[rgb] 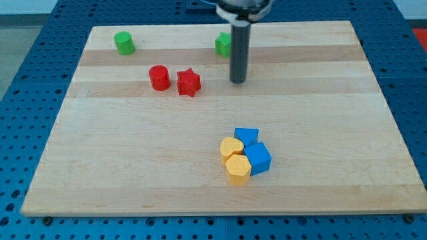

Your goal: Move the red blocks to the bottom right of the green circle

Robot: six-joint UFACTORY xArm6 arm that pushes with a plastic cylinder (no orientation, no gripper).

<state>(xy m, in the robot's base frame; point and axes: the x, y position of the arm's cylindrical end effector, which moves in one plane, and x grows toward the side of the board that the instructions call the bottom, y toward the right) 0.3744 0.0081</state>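
A red cylinder [159, 77] and a red star [189, 83] lie side by side, almost touching, on the upper left part of the wooden board [133, 167]. A green cylinder [124, 43] stands near the board's top left. A second green block [223, 45] sits at the top middle, partly hidden behind my rod. My tip [238, 81] rests on the board to the right of the red star, a gap apart, and just below the second green block.
Two yellow blocks [232, 148] [237, 169] and two blue blocks [246, 137] [258, 159] form a tight cluster at the lower middle of the board. A blue perforated table surrounds the board.
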